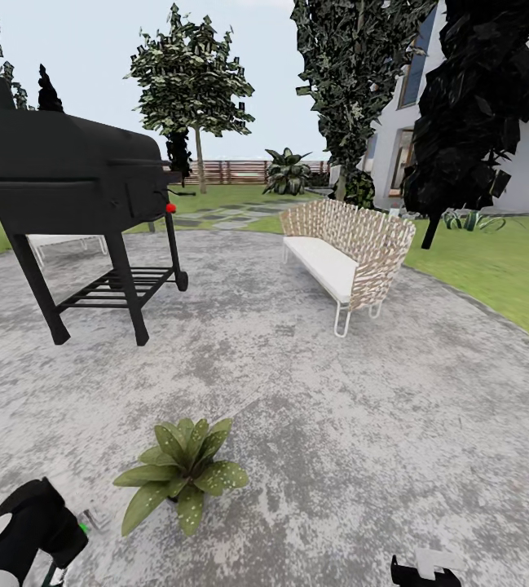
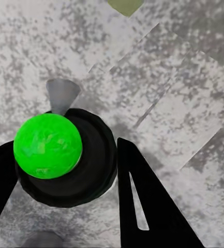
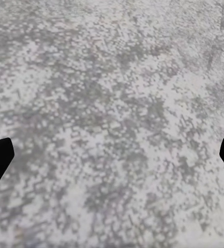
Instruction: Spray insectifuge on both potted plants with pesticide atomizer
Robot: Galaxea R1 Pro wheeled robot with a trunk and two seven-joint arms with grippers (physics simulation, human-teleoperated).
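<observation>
My left gripper (image 1: 62,534) hangs low over the grey patio (image 1: 313,424), shut on the pesticide atomizer (image 1: 89,522). In the left wrist view the atomizer (image 2: 91,160) shows as a dark round body with a bright green top and a pale grey nozzle, squeezed between the black fingers (image 2: 148,201). One potted plant (image 1: 181,473), a rosette of speckled green leaves, stands on the paving just right of that gripper. A similar low rosette (image 1: 472,220) sits far off on the lawn. My right gripper (image 1: 424,571) is open above bare paving (image 3: 112,124).
A black barbecue grill (image 1: 77,187) on legs stands at the back left. A wicker sofa (image 1: 347,244) with a white cushion is at mid-right. Lawn (image 1: 500,277) borders the patio on the right, with dark trees, a house and a wooden fence (image 1: 240,171) behind.
</observation>
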